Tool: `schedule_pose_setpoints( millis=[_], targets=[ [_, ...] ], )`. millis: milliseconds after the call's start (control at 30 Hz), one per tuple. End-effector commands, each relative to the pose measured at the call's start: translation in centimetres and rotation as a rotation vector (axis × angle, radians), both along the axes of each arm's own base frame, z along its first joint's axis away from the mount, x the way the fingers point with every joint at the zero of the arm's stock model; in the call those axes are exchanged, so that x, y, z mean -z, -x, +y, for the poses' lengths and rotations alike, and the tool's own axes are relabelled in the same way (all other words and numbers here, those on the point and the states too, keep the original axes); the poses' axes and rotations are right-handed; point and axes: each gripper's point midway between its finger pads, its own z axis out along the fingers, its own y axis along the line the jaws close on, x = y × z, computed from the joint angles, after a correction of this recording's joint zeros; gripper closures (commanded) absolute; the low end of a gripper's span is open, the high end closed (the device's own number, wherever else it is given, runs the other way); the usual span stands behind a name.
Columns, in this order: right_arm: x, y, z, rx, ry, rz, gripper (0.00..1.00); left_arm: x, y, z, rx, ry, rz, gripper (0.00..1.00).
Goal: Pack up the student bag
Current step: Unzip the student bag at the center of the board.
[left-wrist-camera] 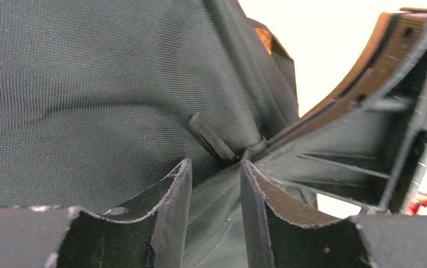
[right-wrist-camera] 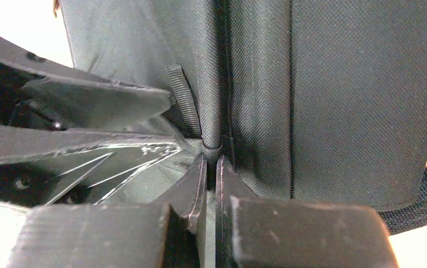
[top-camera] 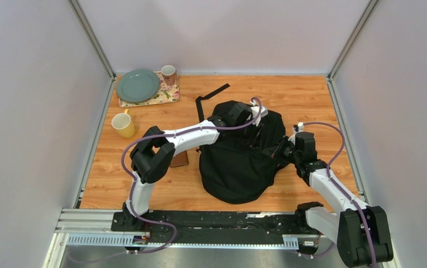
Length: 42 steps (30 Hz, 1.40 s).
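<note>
At ten o'clock on the desk (top-camera: 311, 95) a green plate (top-camera: 138, 85) sat on a flowered mat (top-camera: 166, 96) with a pink mug (top-camera: 168, 73) beside it, and a yellow mug (top-camera: 123, 125) stood at about nine. Just below the left arm (top-camera: 188, 137) lay a small brown wallet (top-camera: 180, 160), outside the bag. That arm reached to the twelve o'clock edge of the student bag (top-camera: 239, 167), which slumped near the middle of the desk. The left jaws stood slightly apart with a fold of black cloth between them, and I could not tell whether they pinched it. At the bag's three o'clock side the right arm (top-camera: 325, 181) came in, its jaws pressed together on a seam of the fabric. Nothing showed as packed, and whether the bag was unzipped stayed hidden, so the job looked barely begun: opening first, then loading the wallet
</note>
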Motion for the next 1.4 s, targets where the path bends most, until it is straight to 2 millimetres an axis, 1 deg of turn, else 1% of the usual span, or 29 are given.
schedule_pose_setpoints(
  millis=[0,100,133,367,433,633,667,700,733,767,833,867,967,1033,1067,1133,1167,1200,1233,1267,1300,1333,1367],
  targets=[
    [-1.6,0.4,1.4,-0.051,-0.044,-0.058,1.0,-0.8,-0.8,-0.8,-0.049,0.03,0.005,0.52],
    [-1.4,0.8,1.5,-0.055,-0.047,-0.056,1.0,-0.6,-1.1,-1.2,-0.059,0.041,0.006,0.51],
    [-1.4,0.8,1.5,-0.053,-0.049,-0.056,1.0,-0.9,-1.2,-1.4,-0.06,0.052,-0.003,0.51],
    [-2.1,1.3,1.9,-0.06,-0.064,-0.075,1.0,-1.0,-1.6,-1.9,-0.065,0.066,0.002,0.5],
    [-2.2,1.4,1.9,-0.059,-0.067,-0.081,1.0,-0.4,-1.5,-1.7,-0.066,0.045,0.015,0.5],
    [-2.6,1.3,2.0,-0.059,-0.071,-0.088,1.0,1.0,-0.8,-1.4,-0.054,0.024,0.048,0.68],
    [-2.7,1.3,2.0,-0.059,-0.071,-0.09,1.0,1.1,-0.6,-1.3,-0.049,0.025,0.054,0.75],
    [-2.7,1.3,2.0,-0.058,-0.073,-0.091,1.0,1.1,-0.6,-1.3,-0.05,0.025,0.056,0.77],
    [-2.7,1.3,2.0,-0.058,-0.071,-0.09,1.0,1.2,-0.5,-1.3,-0.048,0.025,0.056,0.81],
    [-2.9,1.2,2.0,-0.058,-0.071,-0.095,1.0,1.2,-0.4,-1.3,-0.047,0.025,0.056,0.89],
    [-2.8,1.2,2.0,-0.059,-0.07,-0.092,1.0,1.1,-0.5,-1.4,-0.046,0.03,0.054,0.97],
    [-2.7,1.3,2.0,-0.057,-0.067,-0.087,1.0,0.9,-0.5,-1.4,-0.042,0.033,0.05,1.0],
    [-2.4,1.3,1.8,-0.052,-0.059,-0.079,1.0,0.4,-0.5,-1.3,-0.033,0.04,0.034,1.0],
    [-2.0,1.4,1.6,-0.037,-0.048,-0.063,1.0,-0.5,-0.4,-1.3,-0.025,0.054,0.013,1.0],
    [-1.9,1.4,1.5,-0.034,-0.042,-0.059,1.0,-0.3,-0.5,-1.0,-0.023,0.046,0.001,1.0],
    [-1.5,1.3,0.9,-0.005,-0.018,-0.038,1.0,-1.1,-0.5,-0.5,-0.026,0.046,-0.027,1.0],
    [-1.2,1.2,0.6,0.004,-0.001,-0.031,1.0,-1.0,-0.8,0.0,-0.033,0.025,-0.056,1.0],
    [-1.0,1.0,0.2,0.027,0.022,-0.025,1.0,-1.5,-0.9,0.6,-0.04,0.01,-0.074,1.0],
    [-0.8,0.9,0.0,0.035,0.036,-0.012,1.0,-1.6,-1.1,1.0,-0.044,-0.002,-0.09,1.0],
    [-0.7,0.9,-0.2,0.037,0.043,-0.01,1.0,-1.4,-1.3,1.7,-0.047,-0.023,-0.111,1.0],
    [-0.7,0.7,-0.3,0.043,0.047,-0.007,1.0,-2.0,-1.8,2.5,-0.062,-0.021,-0.122,1.0],
    [-0.5,0.5,-0.4,0.045,0.051,0.001,1.0,-1.5,-1.7,3.3,-0.068,-0.036,-0.117,1.0],
    [-0.6,0.4,-0.4,0.044,0.053,-0.001,1.0,-1.6,-2.0,3.9,-0.08,-0.037,-0.122,1.0]
  ],
)
